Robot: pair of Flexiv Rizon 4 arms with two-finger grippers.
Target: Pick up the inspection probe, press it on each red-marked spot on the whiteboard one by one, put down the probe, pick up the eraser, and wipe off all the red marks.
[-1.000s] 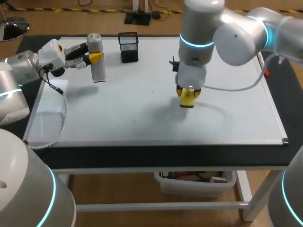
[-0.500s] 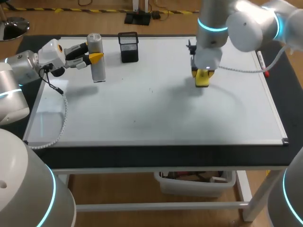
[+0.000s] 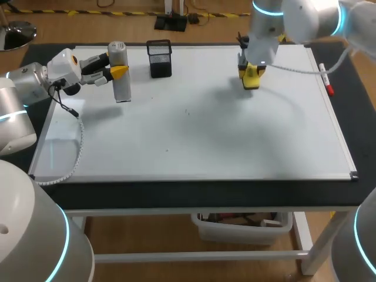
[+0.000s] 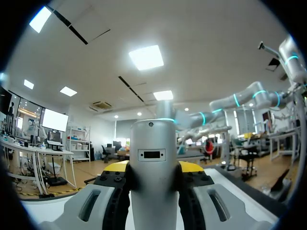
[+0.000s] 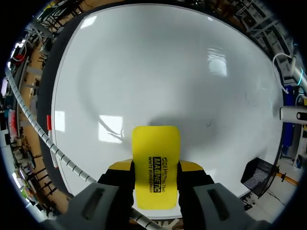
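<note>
Starting at the near edge: the whiteboard (image 3: 194, 153) lies flat on the table, its near half a white sheen with two dark specks (image 3: 188, 111) too small to identify.

Toward the left edge, the left gripper (image 3: 117, 71) comes in sideways, clamped on the probe (image 3: 122, 91), a silver cylinder held upright. From above you cannot tell whether the probe's foot touches the board. In the left wrist view the probe fills the middle. The dark fingers (image 4: 117, 189) press on it from both sides, and its lower end is cut off below them.

Over to the far right part of the board: the right gripper (image 3: 251, 75) points straight down, its yellow tips closed on the yellow eraser (image 3: 251, 82). The right wrist view shows the eraser (image 5: 156, 158) sticking out past the tips, with a soft shadow on the board under it. It is held clear of the surface. A ribbed cable (image 5: 62, 155) trails from this wrist back to the right arm.

At the far edge stands a black mesh cup (image 3: 159, 59), just beside the probe and well apart from the eraser. A red-capped marker (image 3: 326, 83) lies along the right edge near the far right corner. A wide band of white separates the two grippers.
</note>
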